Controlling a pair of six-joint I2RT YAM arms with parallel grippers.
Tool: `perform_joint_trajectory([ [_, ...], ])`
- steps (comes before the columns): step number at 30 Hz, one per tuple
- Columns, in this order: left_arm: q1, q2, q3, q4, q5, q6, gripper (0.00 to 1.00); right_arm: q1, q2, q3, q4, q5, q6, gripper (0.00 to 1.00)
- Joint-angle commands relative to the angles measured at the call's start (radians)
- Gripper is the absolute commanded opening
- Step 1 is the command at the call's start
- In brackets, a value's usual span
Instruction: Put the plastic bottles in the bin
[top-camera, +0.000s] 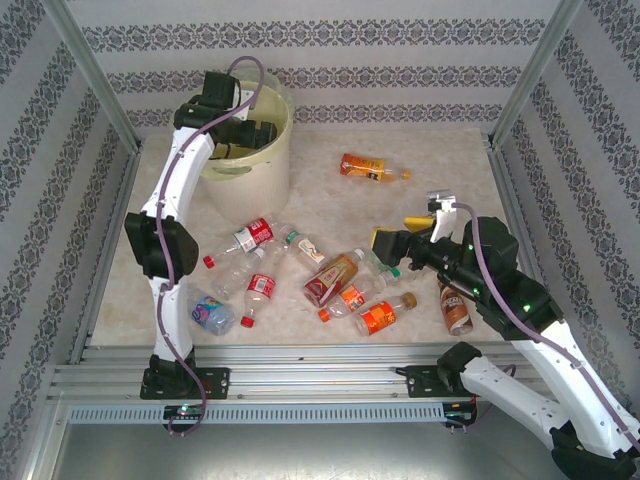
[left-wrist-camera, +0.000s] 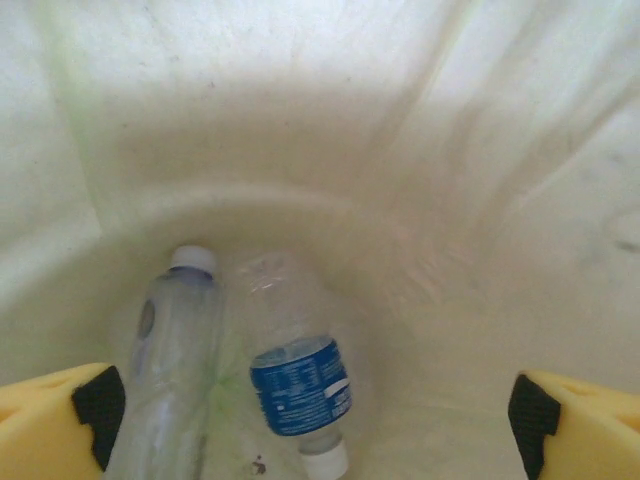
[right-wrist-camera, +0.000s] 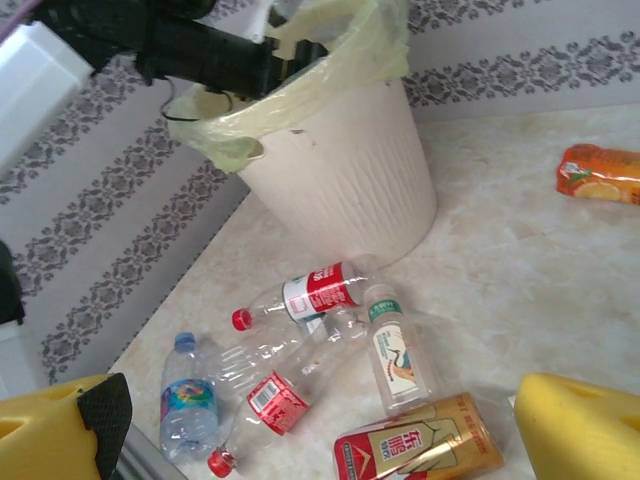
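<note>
Left gripper (left-wrist-camera: 315, 405) hung spread wide and empty over the bin (top-camera: 250, 185), above two bottles (left-wrist-camera: 300, 385) on its floor, evidently placed so drops land inside; right gripper (right-wrist-camera: 325, 415), likewise open, hovered over the table's (top-camera: 450, 180) bottles.

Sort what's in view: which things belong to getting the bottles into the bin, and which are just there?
Part of the job:
bin
inside it: blue-label bottle, clear bottle
loose on the table: orange bottle, red-label bottle and others
left gripper, open over the bin
right gripper, open

Just there:
patterned walls
metal rails
</note>
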Motion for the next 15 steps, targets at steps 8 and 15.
perform_joint_trajectory([
  [8,0.015,-0.196,0.009,-0.013,-0.012,-0.009,1.0,-0.007,0.032,-0.022,-0.153,0.184,0.082,0.98],
  [15,0.01,-0.354,-0.127,0.021,0.154,-0.006,1.0,-0.089,0.077,-0.027,-0.318,0.272,0.13,0.97],
])
